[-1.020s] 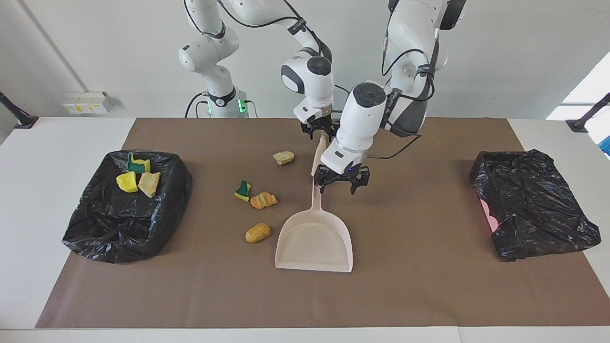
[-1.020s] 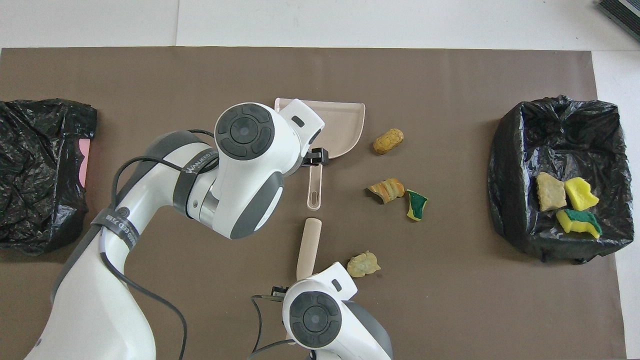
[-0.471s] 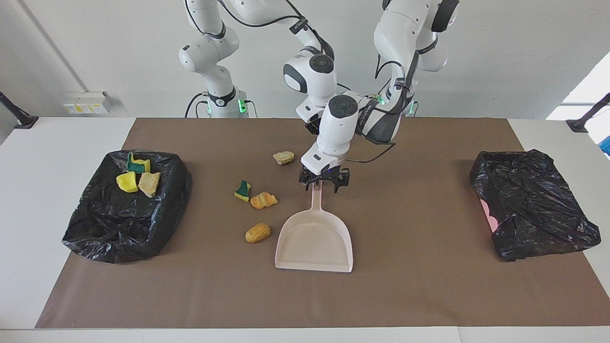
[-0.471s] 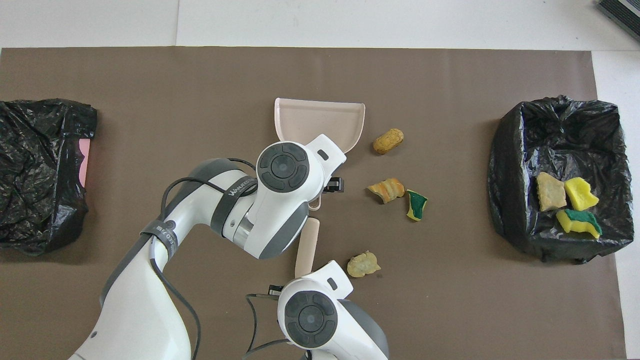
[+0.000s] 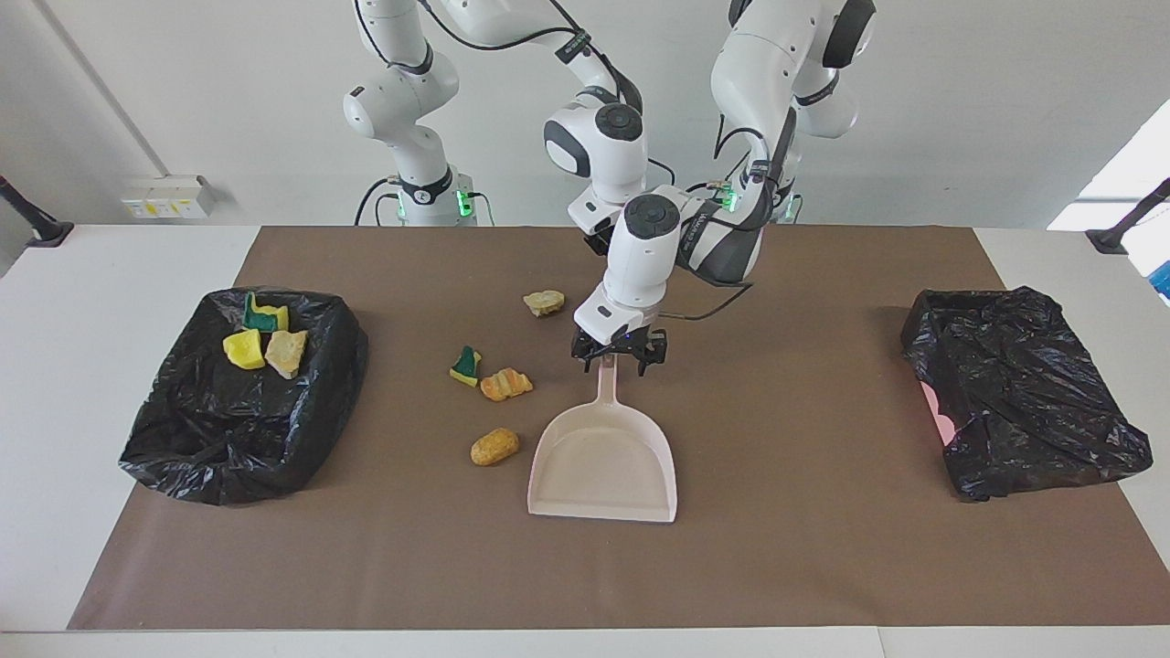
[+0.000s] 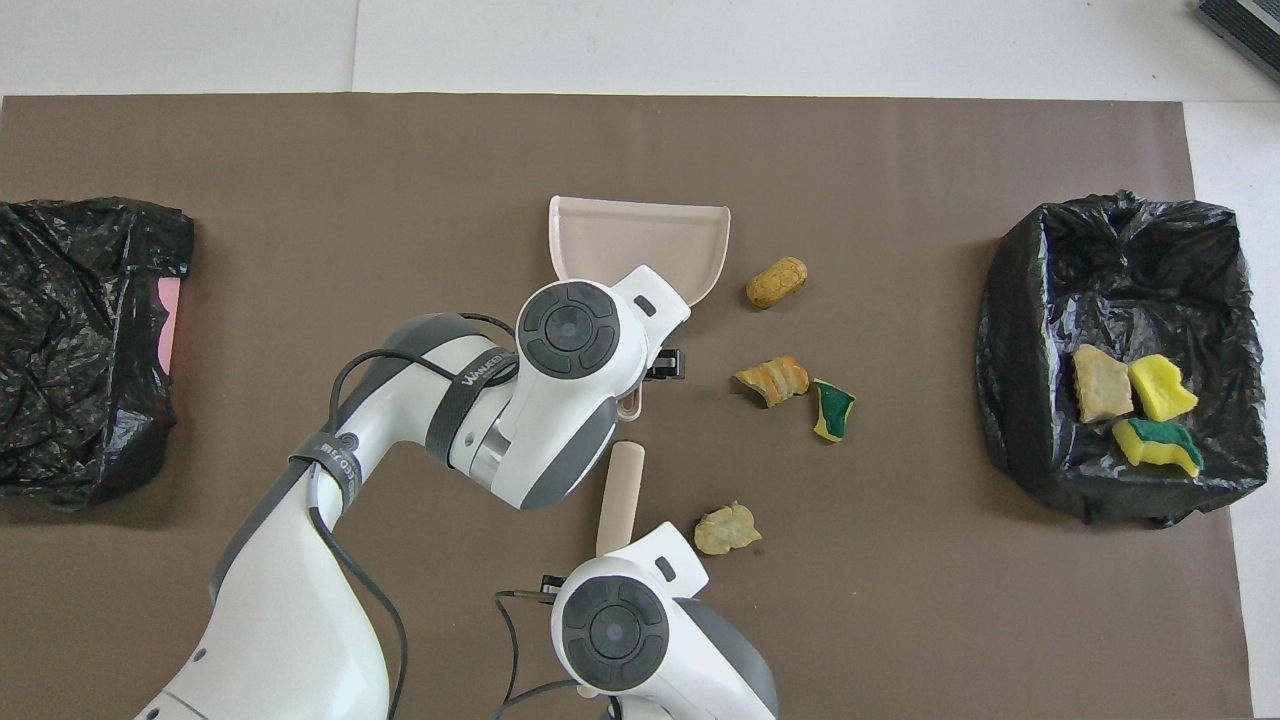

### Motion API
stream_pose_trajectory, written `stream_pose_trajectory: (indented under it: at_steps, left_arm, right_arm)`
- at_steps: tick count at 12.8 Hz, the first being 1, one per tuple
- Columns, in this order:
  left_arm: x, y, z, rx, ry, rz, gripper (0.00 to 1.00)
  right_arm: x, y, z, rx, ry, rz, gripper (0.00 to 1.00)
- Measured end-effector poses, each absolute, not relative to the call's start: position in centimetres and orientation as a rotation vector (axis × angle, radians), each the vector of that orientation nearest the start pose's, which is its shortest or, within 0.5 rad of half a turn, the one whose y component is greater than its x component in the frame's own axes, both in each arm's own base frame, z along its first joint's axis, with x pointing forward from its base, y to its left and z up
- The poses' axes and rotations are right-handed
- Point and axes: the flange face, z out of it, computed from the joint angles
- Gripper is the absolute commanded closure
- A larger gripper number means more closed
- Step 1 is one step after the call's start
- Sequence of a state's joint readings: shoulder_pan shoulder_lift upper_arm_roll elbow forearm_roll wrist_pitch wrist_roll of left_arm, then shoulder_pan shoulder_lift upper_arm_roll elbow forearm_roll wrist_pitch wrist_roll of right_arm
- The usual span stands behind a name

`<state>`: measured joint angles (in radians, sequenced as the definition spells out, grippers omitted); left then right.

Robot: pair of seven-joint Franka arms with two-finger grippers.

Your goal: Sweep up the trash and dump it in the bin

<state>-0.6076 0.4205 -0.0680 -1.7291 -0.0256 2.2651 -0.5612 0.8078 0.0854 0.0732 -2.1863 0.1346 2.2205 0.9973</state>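
Observation:
A pale pink dustpan (image 5: pixel 603 466) lies flat on the brown mat, its handle toward the robots; it also shows in the overhead view (image 6: pixel 640 235). My left gripper (image 5: pixel 620 355) is open, low over the handle, one finger on each side. My right gripper (image 5: pixel 599 243) is shut on a tan stick (image 6: pixel 620 490) and is mostly hidden by the left hand. Several trash chunks lie on the mat: tan (image 5: pixel 544 302), green-faced (image 5: pixel 465 366), orange (image 5: pixel 505 384), orange-brown (image 5: pixel 494 446). Three more (image 5: pixel 265 343) lie in the black-lined bin (image 5: pixel 228 457).
A second black bag (image 5: pixel 1024 388) with something pink inside lies at the left arm's end of the mat. The bin (image 6: pixel 1020 300) holding trash is at the right arm's end. The loose chunks (image 6: pixel 772 380) lie between the dustpan and that bin.
My left gripper has moved along the dustpan handle toward the robots and come down over it. The right gripper and its stick have barely shifted. The trash has not moved.

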Motion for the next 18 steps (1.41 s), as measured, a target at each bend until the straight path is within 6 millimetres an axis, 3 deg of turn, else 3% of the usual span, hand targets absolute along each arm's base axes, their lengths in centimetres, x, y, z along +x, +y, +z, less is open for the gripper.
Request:
stream_pose_trajectory:
  at_steps: [1, 2, 3, 7, 10, 14, 18]
  left_arm:
    - [52.6, -41.7, 35.1, -3.243, 0.149, -0.109, 0.65]
    - [52.5, -41.7, 35.1, -3.243, 0.151, -0.108, 0.89]
    - [52.4, -41.8, 35.1, -3.243, 0.155, -0.108, 1.00]
    - [52.6, -41.6, 35.2, -3.200, 0.277, -0.142, 1.00]
    - [53.4, -40.5, 36.0, -3.067, 0.499, -0.215, 1.00]
    - [56.3, -33.5, 40.5, -2.910, 0.883, -0.148, 1.00]
    - [56.4, -28.6, 43.1, -2.729, 1.261, 0.035, 1.00]
  right_arm:
    - [34.0, 41.0, 35.5, -3.120, 0.324, 0.225, 1.00]
    - [34.2, 39.9, 36.6, -3.141, 0.348, 0.264, 1.00]
    - [34.5, 38.5, 37.7, -3.158, 0.382, 0.301, 1.00]
    - [36.6, 31.7, 41.1, -3.227, 0.426, 0.413, 1.00]
    - [38.3, 27.3, 41.3, -3.298, 0.486, 0.418, 1.00]
    - [41.9, 20.0, 39.6, -3.298, 0.594, 0.448, 1.00]
    - [44.2, 14.2, 37.6, -3.268, 0.525, 0.395, 1.00]
